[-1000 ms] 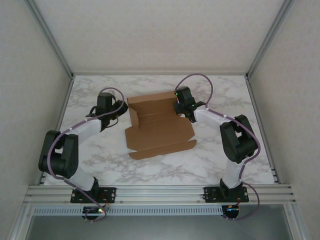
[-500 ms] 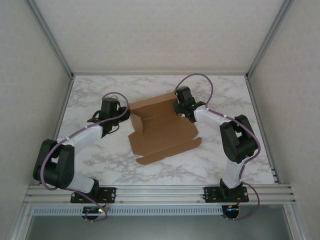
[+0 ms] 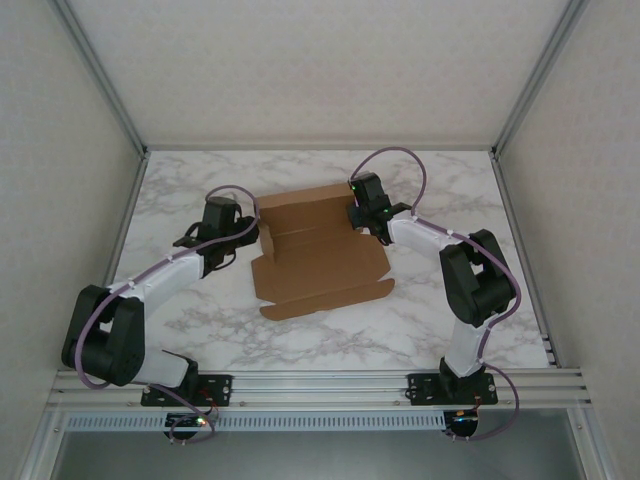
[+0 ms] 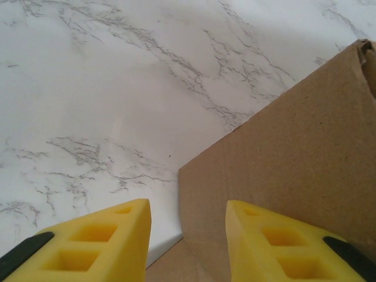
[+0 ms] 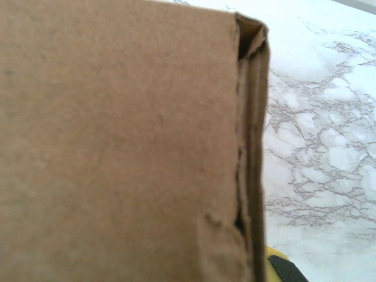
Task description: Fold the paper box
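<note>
While the paper box [image 3: 320, 262] lies half-formed mid-table in the overhead view, the left gripper [image 3: 238, 236] sits at its left wall and the right gripper [image 3: 357, 214] at its right rear corner, probably steadying it for folding. From the left wrist, the yellow fingers [image 4: 88, 247] stand partly open astride the wall's edge, gripping nothing. From the right wrist, cardboard looms close beside one fingertip [image 5: 271, 254]; I cannot tell whether that gripper is clamped.

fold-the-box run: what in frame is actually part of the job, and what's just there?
Part of the job:
- paper box
- left arm, jaws open at the box's left flap
- right arm, at the box's right side

Just there:
- marble table
- metal rail at the near edge
- white walls
</note>
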Robot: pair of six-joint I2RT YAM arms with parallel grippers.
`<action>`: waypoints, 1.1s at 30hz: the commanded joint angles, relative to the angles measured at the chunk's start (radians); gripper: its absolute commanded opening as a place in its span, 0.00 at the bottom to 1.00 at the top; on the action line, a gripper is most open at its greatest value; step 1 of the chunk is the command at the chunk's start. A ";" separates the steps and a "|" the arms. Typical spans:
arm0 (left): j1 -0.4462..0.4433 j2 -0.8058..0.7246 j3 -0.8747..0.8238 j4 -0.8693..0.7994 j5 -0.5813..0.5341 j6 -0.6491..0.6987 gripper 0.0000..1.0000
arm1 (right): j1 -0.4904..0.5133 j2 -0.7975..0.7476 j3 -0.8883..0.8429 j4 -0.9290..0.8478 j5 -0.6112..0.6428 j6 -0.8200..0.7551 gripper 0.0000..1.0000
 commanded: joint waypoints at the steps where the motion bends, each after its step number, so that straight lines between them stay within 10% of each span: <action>1: -0.010 -0.017 0.021 -0.006 -0.002 0.053 0.39 | -0.006 0.015 -0.029 -0.109 0.004 0.003 0.00; 33: -0.057 0.059 0.024 0.129 -0.057 0.181 0.62 | -0.012 0.005 -0.051 -0.080 -0.029 0.017 0.00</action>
